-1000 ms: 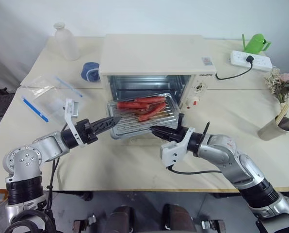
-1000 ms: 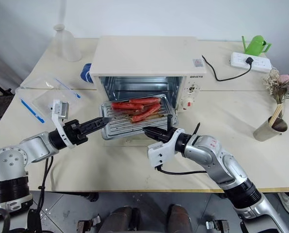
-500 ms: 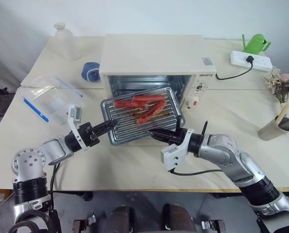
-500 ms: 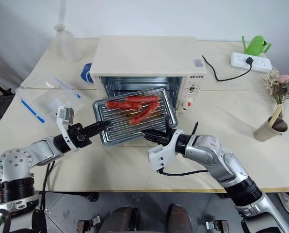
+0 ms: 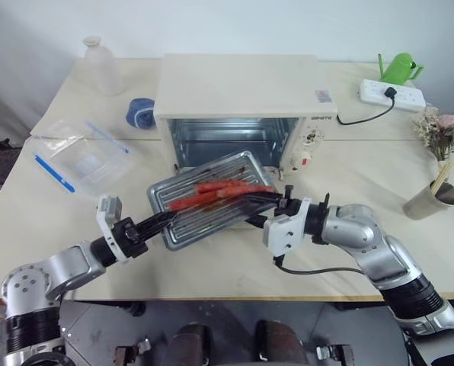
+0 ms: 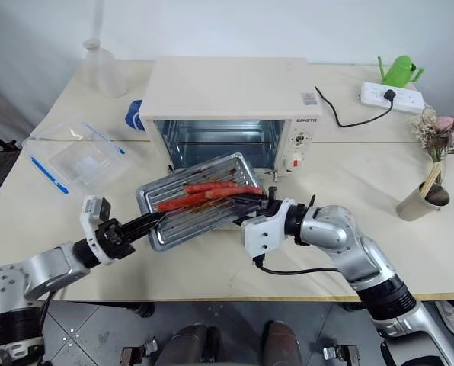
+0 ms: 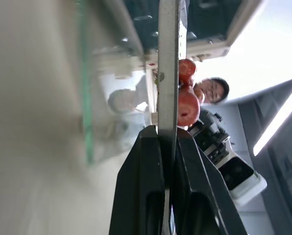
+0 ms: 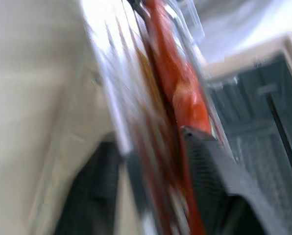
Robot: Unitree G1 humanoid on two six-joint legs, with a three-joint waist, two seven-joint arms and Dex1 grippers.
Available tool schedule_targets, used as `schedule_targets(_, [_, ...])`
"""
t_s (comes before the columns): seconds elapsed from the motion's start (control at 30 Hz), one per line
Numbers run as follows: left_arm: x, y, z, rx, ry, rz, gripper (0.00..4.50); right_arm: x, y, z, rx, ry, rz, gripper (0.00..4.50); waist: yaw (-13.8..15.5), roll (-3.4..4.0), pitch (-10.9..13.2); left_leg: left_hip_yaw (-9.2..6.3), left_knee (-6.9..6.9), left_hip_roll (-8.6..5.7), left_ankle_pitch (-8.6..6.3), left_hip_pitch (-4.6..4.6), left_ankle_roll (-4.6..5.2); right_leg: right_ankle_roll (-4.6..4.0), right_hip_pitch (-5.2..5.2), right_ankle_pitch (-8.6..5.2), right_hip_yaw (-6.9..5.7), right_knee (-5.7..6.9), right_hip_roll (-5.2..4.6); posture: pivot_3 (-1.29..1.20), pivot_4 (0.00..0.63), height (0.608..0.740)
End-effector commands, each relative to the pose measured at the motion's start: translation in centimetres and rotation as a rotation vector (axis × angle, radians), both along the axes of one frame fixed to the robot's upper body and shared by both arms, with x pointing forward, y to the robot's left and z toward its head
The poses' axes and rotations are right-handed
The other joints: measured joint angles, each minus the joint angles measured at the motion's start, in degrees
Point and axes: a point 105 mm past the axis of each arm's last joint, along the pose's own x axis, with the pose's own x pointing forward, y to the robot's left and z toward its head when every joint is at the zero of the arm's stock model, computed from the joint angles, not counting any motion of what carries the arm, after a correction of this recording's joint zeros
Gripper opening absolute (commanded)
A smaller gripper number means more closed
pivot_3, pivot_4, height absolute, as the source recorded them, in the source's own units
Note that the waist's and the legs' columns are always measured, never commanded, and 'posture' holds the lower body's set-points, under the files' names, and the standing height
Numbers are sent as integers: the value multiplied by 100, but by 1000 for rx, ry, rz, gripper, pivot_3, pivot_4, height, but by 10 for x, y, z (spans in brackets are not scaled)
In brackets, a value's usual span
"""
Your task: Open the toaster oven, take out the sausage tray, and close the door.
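Several red-orange sausages lie lengthwise in the sausage tray, held in the air before the toaster oven, above the worktop. In the head views its long axis runs left to right and its left end dips. Left tool is clenched on that low left edge; right tool sits at the right end, fingers apart. In the left wrist view, black fingers pinch the thin rim edge-on. The right wrist view is blurred; tray and sausages sit between the spread fingers.
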Motion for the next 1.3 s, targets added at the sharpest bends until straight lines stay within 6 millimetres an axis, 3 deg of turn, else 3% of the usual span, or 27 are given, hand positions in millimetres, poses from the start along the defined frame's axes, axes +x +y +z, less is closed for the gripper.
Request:
schedule_targets(0.03, [-13,3,8,-34,-23,41,0,-12,-6,13,77,88,63,3537,4,0,0,-1,0,-3,0,0,0,0,1,0,11,-3,0,0,150,740])
schedule_targets(0.13, [-20,11,6,-22,-26,107,0,-18,-10,15,124,156,95,4451,30,0,0,-22,1,-8,-1,0,0,-1,16,0,27,-15,6,0,150,740])
schedule_targets(0.3, [-34,24,6,-60,-55,241,0,-22,-24,16,176,252,115,4451,29,0,0,-26,4,-8,-1,1,0,-1,38,-1,37,-49,17,0,150,740])
schedule_targets(0.43, [-51,37,2,-110,-65,339,0,-3,-52,24,324,378,-24,4451,31,1,0,-27,3,-2,-2,2,-1,-2,51,-1,38,-73,25,0,150,740])
schedule_targets(0.6, [-65,46,1,-137,-80,412,0,11,-83,17,391,499,-146,4451,45,1,0,-28,5,16,-7,2,-6,-5,73,-3,50,-119,50,0,150,740])
schedule_targets(0.7, [-86,53,-7,-179,-59,506,0,23,-115,-13,361,625,-274,3839,30,0,-1,-27,4,15,-8,2,-5,-7,73,-4,57,-122,49,0,150,740])
schedule_targets(0.8, [-106,58,-14,-226,-45,612,0,32,-134,-42,314,714,-352,2831,-1,-1,-1,-17,6,17,-27,4,6,-10,80,-5,62,-139,49,0,150,740])
schedule_targets(0.97, [-116,61,-13,-274,-66,719,0,41,-138,-61,288,782,-362,1024,20,29,13,-7,31,35,-31,3,2,-26,79,-14,58,-158,58,0,150,740])
schedule_targets(1.07, [-118,64,-13,-296,-76,787,0,46,-128,-64,283,787,-313,33,21,30,12,-7,44,42,-36,3,-4,-28,81,-15,61,-153,63,0,150,740])
schedule_targets(1.3, [-116,76,-7,-326,-121,899,0,42,-101,-56,324,818,-157,33,30,31,12,-7,48,56,-50,2,-11,-31,81,-17,60,-155,77,0,150,740])
